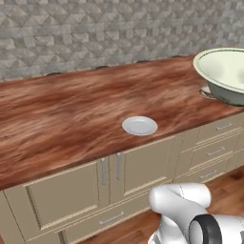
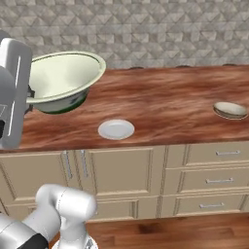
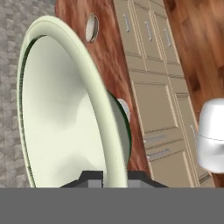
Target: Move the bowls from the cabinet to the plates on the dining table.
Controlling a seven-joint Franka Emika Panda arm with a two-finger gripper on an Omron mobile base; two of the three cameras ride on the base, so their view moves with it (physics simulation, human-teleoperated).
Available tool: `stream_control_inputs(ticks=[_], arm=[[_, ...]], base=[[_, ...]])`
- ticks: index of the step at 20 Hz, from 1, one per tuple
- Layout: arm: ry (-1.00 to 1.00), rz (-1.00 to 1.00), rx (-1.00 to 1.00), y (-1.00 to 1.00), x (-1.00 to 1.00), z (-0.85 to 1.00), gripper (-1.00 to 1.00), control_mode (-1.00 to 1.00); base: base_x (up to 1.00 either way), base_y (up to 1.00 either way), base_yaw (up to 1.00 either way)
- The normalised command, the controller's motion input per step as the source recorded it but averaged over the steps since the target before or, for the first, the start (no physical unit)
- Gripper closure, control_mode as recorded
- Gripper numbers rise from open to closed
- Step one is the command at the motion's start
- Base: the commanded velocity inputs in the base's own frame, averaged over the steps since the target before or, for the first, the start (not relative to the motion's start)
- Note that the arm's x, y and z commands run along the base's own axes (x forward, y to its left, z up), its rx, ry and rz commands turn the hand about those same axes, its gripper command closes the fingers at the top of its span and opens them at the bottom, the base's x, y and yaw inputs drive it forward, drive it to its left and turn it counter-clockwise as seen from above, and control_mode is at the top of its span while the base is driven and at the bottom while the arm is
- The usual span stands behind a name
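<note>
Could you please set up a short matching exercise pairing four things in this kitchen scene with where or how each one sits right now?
Things:
1. pale green-white bowl
2. small white plate
3. cream bowl
4. drawers

Places or states:
A. lying bare near the table's front edge
B. under the table top, on the right of the right base view
C. held by its rim, up off the table
D. resting on the table far to the right in the right base view

Pairs: 1-C, 2-A, 3-D, 4-B
</note>
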Motion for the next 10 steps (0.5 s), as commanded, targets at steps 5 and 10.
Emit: stream_control_inputs(ticks=[5, 10], arm=[[0.00, 0.00, 0.00, 0.00, 0.00, 0.00, 1.00, 1.00], [0.00, 0.00, 0.00, 0.00, 0.00, 0.00, 1.00, 1.00]], base=[[0.62, 0.05, 0.00], [0.62, 0.00, 0.00]])
